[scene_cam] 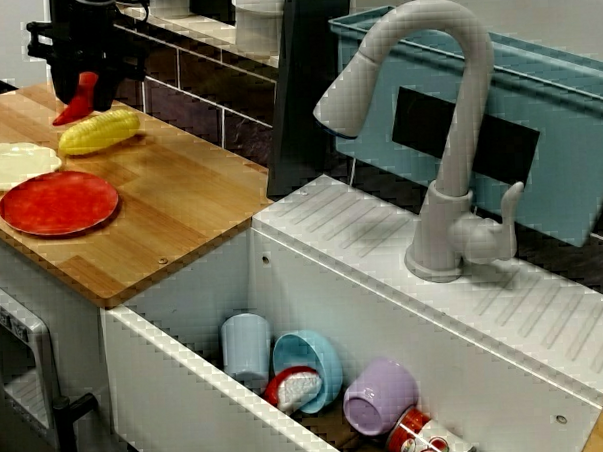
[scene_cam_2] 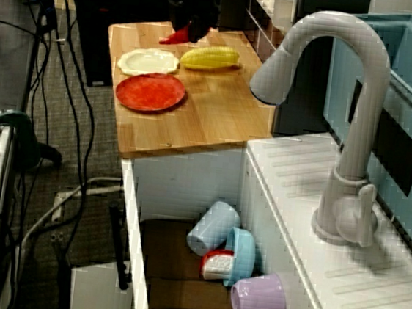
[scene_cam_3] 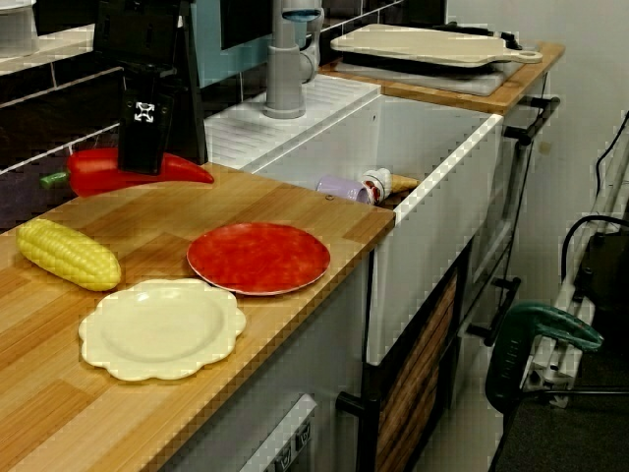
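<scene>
Plates occupy the near part of the worktop [scene_cam_3: 295,202] in the low view from its end. A cream scalloped plate [scene_cam_3: 162,329] is nearest, and a red plate [scene_cam_3: 258,258] lies just beyond it to the right, rims close but apart. A corn cob [scene_cam_3: 69,254] lies on its side to the left, just beyond the cream plate and apart from it.

Farther back, clear of the dark tiled wall, the gripper [scene_cam_3: 144,147] holds a red pepper [scene_cam_3: 98,175] in the air. Its fingers are closed on the pepper at about mid-length, with the stem end to the left and the tip to the right. In the view over the sink the pepper [scene_cam: 76,101] looks tilted, tip down, just behind the corn cob [scene_cam: 99,131]. In the low view it looks level. It does not touch the wood.

Handling, judged from these views:
- The pepper is smooth and tapered, so a hold toward the thicker stem half should slip less than one toward the tip.
- Apply firm, even pressure, because a tilted load tends to swing.
- Raise vertically before any sideways travel, because the corn cob is close and rolls easily.
- Stay off the wall behind.

Far right, the sink [scene_cam_3: 432,187] holds tumbled cups, and the faucet [scene_cam_3: 285,59] stands beyond.
</scene>
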Tool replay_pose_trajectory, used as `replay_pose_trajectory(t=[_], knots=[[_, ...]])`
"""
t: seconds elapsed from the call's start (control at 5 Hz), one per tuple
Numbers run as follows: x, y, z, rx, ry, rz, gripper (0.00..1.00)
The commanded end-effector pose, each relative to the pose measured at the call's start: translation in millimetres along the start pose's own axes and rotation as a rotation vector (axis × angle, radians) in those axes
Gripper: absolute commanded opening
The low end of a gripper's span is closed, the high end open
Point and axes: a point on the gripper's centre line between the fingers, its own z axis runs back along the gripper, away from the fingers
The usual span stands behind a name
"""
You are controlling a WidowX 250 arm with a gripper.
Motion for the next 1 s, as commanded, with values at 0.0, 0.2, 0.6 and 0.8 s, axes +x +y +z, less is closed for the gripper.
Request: replay_pose_trajectory(t=[0.0,0.2,0.6,0.8], knots=[[20.9,33.3,20.9,-0.003,-0.077,0.009,0.0],[22.0,46.3,19.0,-0.003,-0.074,-0.008,0.0],[21.6,59.3,19.0,0.0,-0.073,-0.045,0.0],[19.3,64.7,18.3,0.004,-0.081,-0.052,0.0]])
